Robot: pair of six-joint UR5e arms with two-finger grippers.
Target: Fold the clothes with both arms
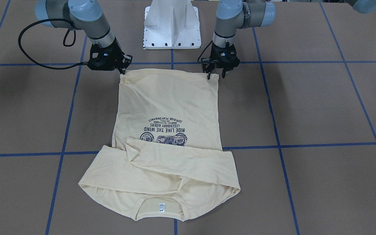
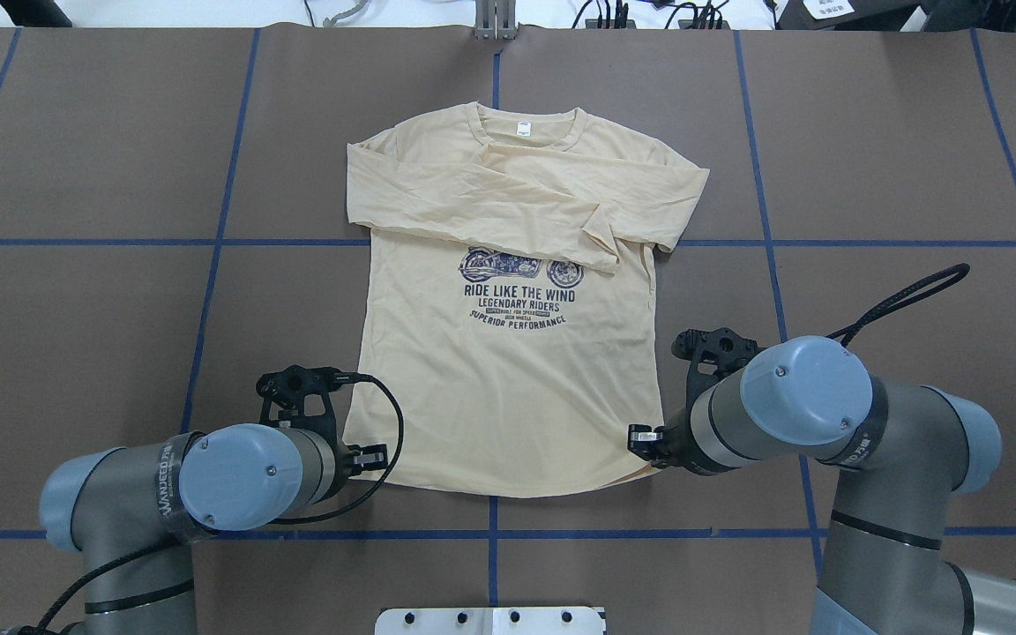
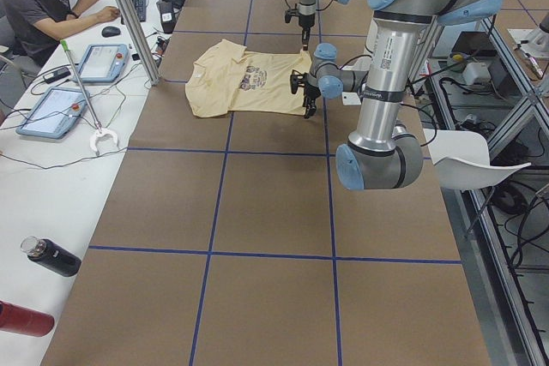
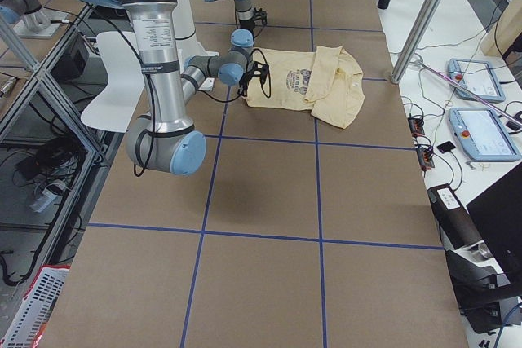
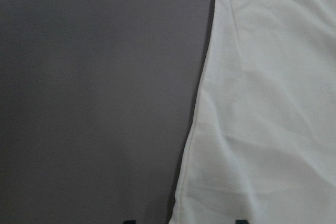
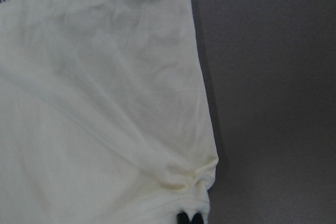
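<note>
The cream-yellow T-shirt (image 2: 508, 388) lies flat and face up in the middle of the brown table (image 1: 321, 107). Its collar is on the side away from the robot and its hem on the side nearest the white pedestal base (image 1: 172, 26). Both long sleeves (image 2: 473, 198) are folded in across the chest, one over the other. The upper one covers the top of the navy motorcycle print (image 2: 519, 291), though "RIDE LIKE THE WIND" reads clearly below it. The small white neck label (image 2: 523, 128) shows inside the collar. Both arms reach down to the hem, one at each corner. The right gripper (image 1: 123, 71) is clenched on its corner of the hem: the wrist view shows its dark fingertips (image 6: 184, 217) pressed together, with the cloth puckered into small folds just above them. The left gripper (image 1: 216, 75) is released, its two fingers spread apart and straddling the other hem corner. In its wrist view the shirt's side edge runs down between the two tips (image 5: 241, 221), with bare table on one side and cloth on the other.
</note>
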